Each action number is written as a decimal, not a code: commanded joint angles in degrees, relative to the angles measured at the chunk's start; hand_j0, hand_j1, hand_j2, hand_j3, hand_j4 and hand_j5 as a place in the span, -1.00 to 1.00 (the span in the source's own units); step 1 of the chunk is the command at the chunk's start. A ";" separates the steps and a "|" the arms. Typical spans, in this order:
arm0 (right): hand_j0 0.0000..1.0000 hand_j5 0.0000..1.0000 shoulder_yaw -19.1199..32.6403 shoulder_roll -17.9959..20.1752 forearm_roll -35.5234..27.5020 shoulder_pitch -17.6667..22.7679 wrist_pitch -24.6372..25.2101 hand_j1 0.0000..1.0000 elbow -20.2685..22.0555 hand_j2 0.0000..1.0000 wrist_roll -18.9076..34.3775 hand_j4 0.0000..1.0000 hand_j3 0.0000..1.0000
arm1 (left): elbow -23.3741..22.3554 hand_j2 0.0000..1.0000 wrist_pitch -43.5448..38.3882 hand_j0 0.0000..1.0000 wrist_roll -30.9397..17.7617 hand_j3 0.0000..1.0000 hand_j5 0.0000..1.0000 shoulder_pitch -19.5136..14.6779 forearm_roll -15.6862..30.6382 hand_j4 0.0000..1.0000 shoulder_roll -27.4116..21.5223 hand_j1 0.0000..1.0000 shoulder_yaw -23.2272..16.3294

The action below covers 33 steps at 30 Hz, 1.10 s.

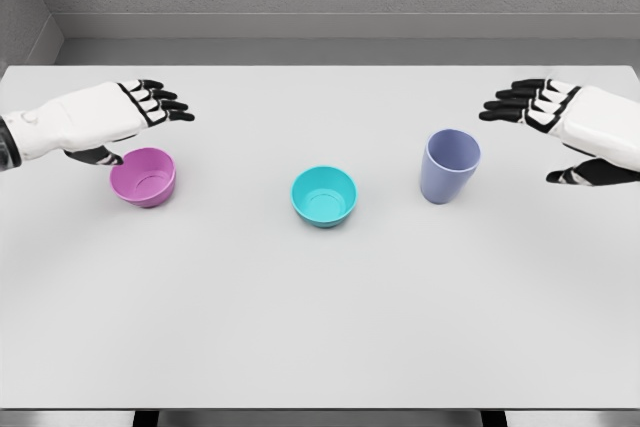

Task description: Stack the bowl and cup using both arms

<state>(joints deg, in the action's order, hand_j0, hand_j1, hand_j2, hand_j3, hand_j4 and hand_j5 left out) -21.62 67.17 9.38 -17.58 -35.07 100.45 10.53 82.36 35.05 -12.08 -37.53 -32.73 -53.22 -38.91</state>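
White worktop [320, 347] under a grey wall, both hands poised at the reach stage, nothing grasped yet.

Left hand [125, 117] hovers with fingers spread and thumb down just behind the pink bowl [144, 177], holding nothing; right hand [560, 127] is likewise open and empty, set a little apart from the lavender cup [449, 166], which stands upright. Between them sits the teal bowl [324, 196], apart from both, the likely base of the stack. Next, I judge, each hand must close round its own vessel's wall, the left on the bowl rim, the right on the cup side, before lifting toward the middle.
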 commanded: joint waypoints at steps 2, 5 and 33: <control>1.00 1.00 -0.53 -0.02 -0.33 0.00 0.07 1.00 0.01 1.00 0.10 1.00 1.00 | 0.17 1.00 -0.05 1.00 0.04 1.00 1.00 0.00 0.13 1.00 -0.05 1.00 -0.11; 1.00 1.00 -0.53 -0.02 -0.33 -0.09 0.07 1.00 0.01 1.00 0.10 1.00 1.00 | 0.08 1.00 -0.05 1.00 0.04 1.00 1.00 0.00 0.13 1.00 -0.13 1.00 -0.03; 1.00 1.00 0.44 -1.08 -0.42 -3.25 0.07 1.00 -0.08 1.00 0.10 1.00 1.00 | -2.73 1.00 -0.05 1.00 -9.01 1.00 1.00 -0.44 -2.25 1.00 -0.84 1.00 -2.93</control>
<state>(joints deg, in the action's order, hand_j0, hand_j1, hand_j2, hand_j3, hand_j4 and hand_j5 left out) -21.21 66.20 9.33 -20.83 -35.06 100.39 10.72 79.66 35.09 -21.10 -37.97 -35.35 -54.08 -41.79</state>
